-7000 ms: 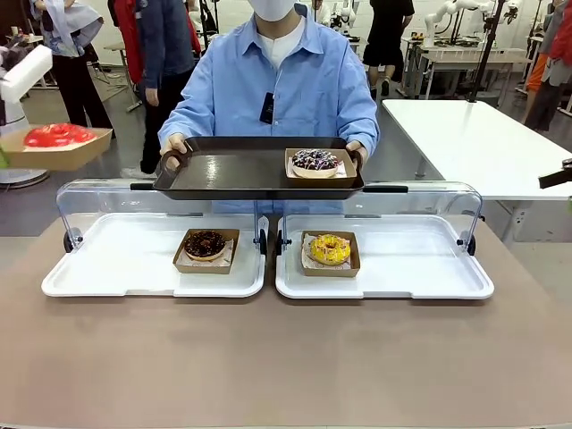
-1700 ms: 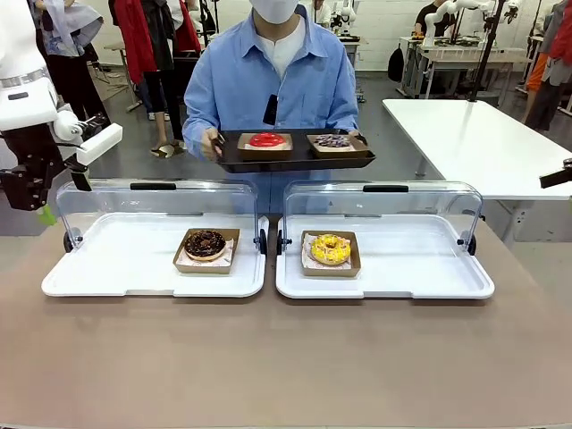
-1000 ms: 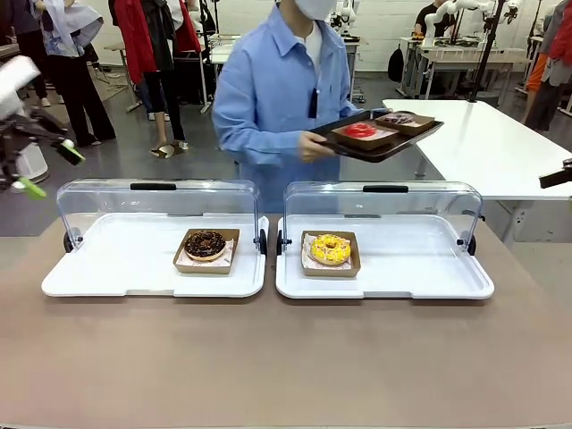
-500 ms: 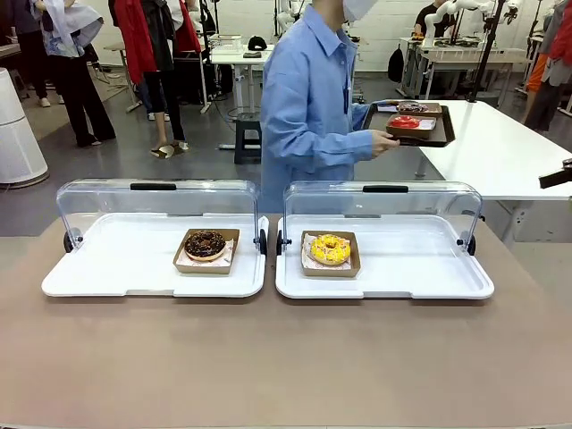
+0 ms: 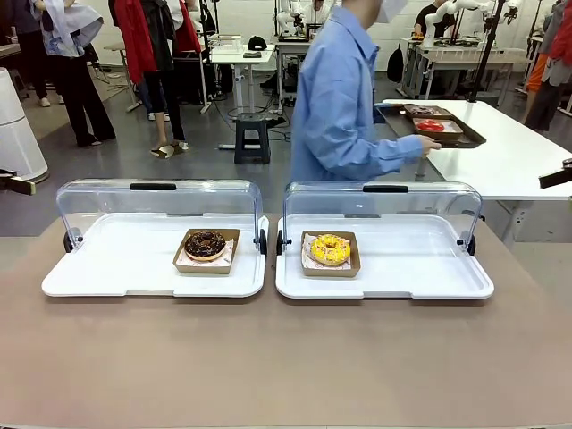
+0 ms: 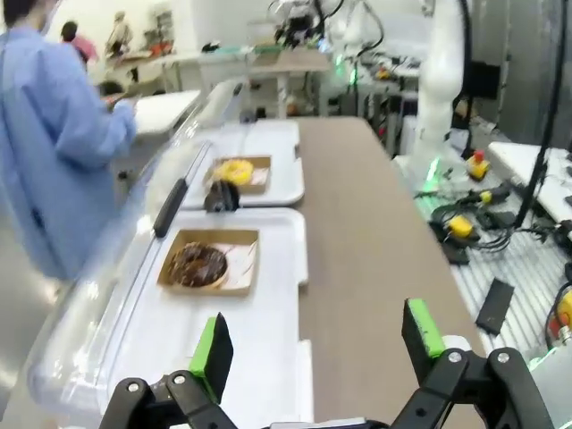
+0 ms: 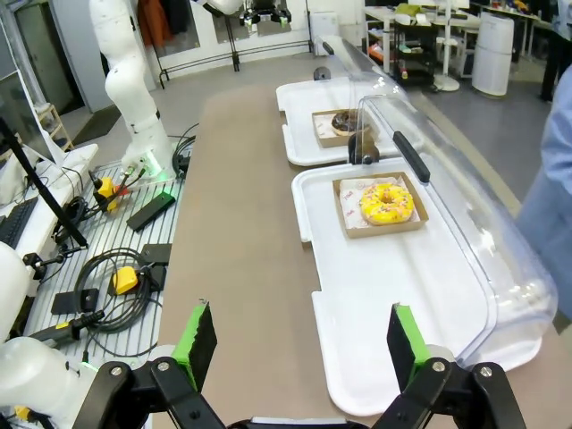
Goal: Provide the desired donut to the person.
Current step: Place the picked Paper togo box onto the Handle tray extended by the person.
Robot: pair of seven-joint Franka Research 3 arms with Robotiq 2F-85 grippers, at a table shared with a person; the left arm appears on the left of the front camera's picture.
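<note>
While both grippers gape empty, person stands nearer yellow donut, right arm's side of chocolate donut.

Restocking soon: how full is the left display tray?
Nearly empty. The left tray holds a single chocolate donut in a brown paper box; the rest of its white floor is bare, with the clear lid raised behind.

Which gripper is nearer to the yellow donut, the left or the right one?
The right gripper: the yellow donut lies just ahead of it. From the left gripper, it sits beyond the chocolate donut.
</note>
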